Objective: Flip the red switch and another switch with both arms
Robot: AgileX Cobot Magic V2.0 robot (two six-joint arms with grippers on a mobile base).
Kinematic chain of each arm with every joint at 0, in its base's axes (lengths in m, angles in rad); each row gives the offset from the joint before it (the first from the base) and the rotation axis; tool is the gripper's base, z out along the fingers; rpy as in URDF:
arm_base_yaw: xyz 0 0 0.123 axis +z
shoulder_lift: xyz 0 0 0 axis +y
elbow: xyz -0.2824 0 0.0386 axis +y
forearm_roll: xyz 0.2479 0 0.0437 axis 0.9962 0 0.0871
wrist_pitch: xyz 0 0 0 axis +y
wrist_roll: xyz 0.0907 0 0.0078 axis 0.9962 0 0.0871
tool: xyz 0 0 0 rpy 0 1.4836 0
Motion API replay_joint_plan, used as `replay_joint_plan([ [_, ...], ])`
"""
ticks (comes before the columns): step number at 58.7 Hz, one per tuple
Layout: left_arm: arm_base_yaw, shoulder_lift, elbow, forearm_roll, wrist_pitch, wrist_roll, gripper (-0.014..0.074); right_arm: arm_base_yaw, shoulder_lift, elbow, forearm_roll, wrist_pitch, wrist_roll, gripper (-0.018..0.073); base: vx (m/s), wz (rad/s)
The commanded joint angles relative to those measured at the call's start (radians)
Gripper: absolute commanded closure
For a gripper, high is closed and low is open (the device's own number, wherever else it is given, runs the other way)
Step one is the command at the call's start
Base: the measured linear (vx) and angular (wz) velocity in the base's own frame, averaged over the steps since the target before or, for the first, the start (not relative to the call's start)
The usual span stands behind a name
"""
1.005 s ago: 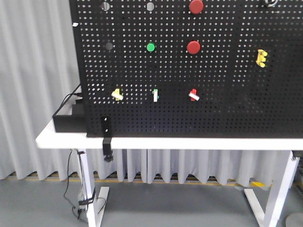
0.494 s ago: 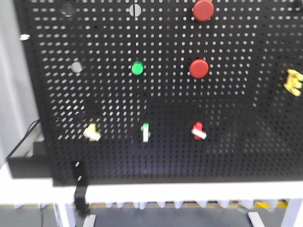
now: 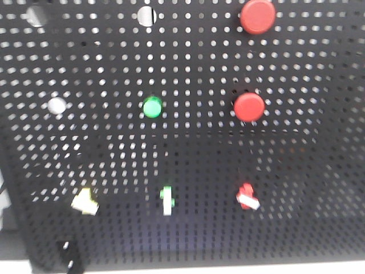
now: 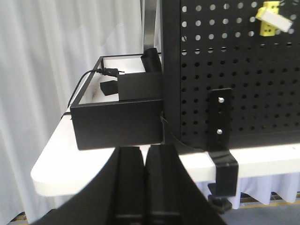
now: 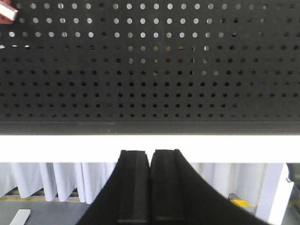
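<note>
black perforated pegboard (image 3: 199, 142) nearer than 1 s ago | small red-base white-lever toggle (image 3: 247, 197), small yellow-base white-lever toggle (image 3: 84, 201) unreached | left gripper (image 4: 145, 149), right gripper (image 5: 150, 152) pressed together, empty

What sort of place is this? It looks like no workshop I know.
Probably a robot test lab. A black pegboard holding round buttons, a red switch and a yellow switch stands on a white table, and pale curtains screen it off.

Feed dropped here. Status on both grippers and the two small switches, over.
Left gripper shut, empty; right gripper same. Small red-based toggle switch and yellow-based toggle switch untouched. Nothing blocking.
</note>
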Motion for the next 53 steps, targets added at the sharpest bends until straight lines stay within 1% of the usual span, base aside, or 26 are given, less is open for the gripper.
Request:
replay_joint_plan([
  [1,0.002,-0.008,0.018,-0.003,-0.085,-0.005,0.0594,-0.004,-0.006,0.005,-0.005,-0.081,-0.007,0.0566,0.14,0.0],
  [23,0.002,-0.008,0.018,-0.003,-0.085,-0.005,0.0594,-0.004,-0.006,0.005,-0.005,-0.081,-0.007,0.0566,0.09,0.01],
  [53,0.002,-0.008,0.017,-0.003,-0.095,-0.005,0.0594,-0.004,-0.006,0.005,-0.005,-0.082,-0.007,0.0566,0.01,0.0],
])
